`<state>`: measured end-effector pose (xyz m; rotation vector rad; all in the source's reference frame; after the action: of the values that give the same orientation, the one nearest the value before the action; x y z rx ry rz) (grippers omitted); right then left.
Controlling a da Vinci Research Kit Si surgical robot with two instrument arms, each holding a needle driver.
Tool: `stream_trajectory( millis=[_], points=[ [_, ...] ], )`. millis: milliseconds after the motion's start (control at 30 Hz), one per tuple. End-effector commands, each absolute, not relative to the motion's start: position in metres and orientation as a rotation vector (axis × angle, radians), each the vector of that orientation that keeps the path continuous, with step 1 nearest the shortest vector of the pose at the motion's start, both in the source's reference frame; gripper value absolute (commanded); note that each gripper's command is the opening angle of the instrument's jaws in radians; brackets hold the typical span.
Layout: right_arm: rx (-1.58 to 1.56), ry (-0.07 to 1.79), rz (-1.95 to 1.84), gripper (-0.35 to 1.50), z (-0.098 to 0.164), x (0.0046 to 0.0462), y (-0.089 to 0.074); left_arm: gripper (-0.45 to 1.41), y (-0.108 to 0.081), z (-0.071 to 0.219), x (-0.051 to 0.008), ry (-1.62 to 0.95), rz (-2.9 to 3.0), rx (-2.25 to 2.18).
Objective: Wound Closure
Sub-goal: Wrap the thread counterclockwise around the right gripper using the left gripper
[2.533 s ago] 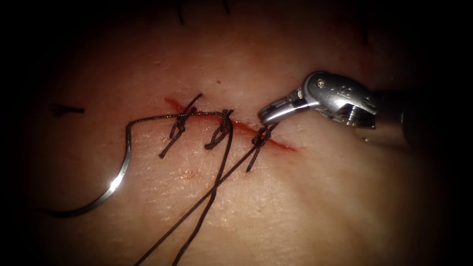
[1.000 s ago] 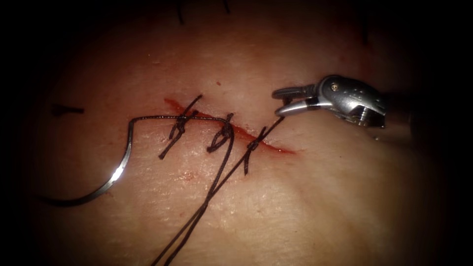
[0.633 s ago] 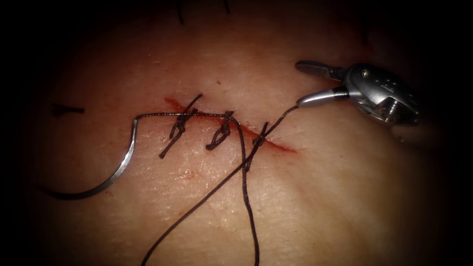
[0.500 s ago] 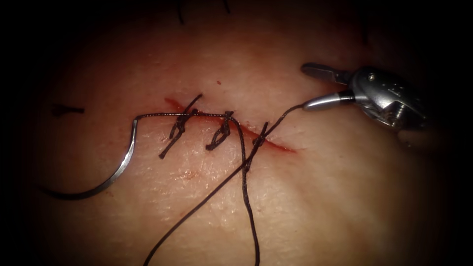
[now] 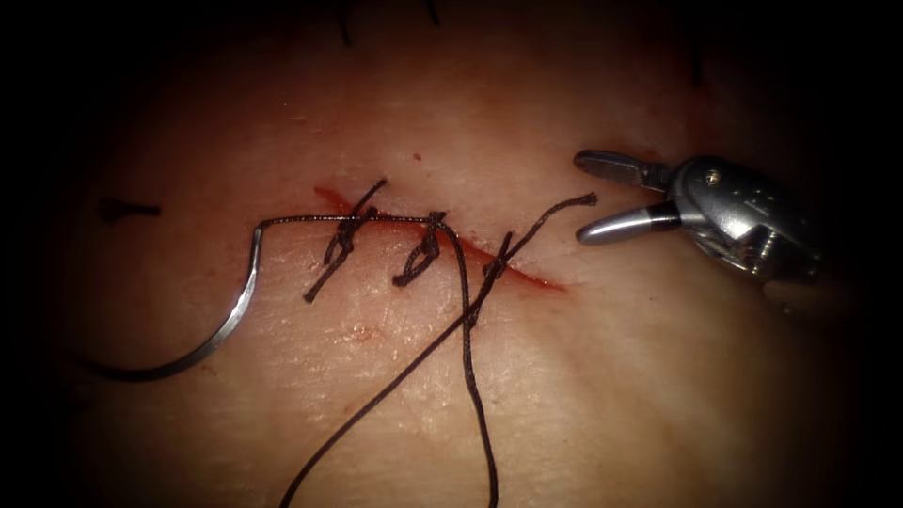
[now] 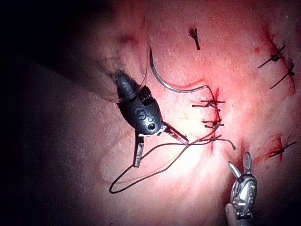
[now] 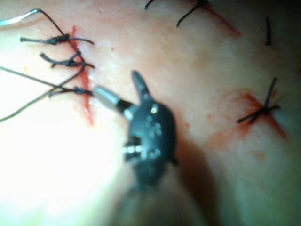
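Needle (image 5: 221, 329) flat on tissue (image 5: 583, 395) (tip leftward)

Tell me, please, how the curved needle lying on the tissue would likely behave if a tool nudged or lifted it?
The curved needle looks like stiff, shiny metal, so it would probably keep its arc and could slip between jaws. It lies flat on the tissue, left of the cut, so a nudge would likely pivot it. The thread on its end would probably trail limply.

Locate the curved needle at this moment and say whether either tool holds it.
In the endoscope view the needle lies loose on the tissue, left of the cut and beside the leftmost stitch; neither end effector holds it.
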<state>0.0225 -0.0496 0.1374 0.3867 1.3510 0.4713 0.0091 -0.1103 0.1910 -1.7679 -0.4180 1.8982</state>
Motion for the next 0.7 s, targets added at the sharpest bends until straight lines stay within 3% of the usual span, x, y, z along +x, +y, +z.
stream_trajectory(
  millis=[33,333,700],
  points=[
    [0.387,1.353,0.469,1.46,0.1380,0.0232,-0.0497,1.14,-0.1112,0.1917,0.0079,-0.464,1.848,-1.726],
    [0.387,1.353,0.471,1.45,0.1377,0.0234,-0.0500,1.14,-0.1107,0.1955,0.0029,-0.606,1.739,-1.511],
    [0.393,1.356,0.465,1.43,0.1374,0.0236,-0.0504,1.26,-0.1118,0.1969,0.0017,-0.738,1.804,-1.283]
  ],
)
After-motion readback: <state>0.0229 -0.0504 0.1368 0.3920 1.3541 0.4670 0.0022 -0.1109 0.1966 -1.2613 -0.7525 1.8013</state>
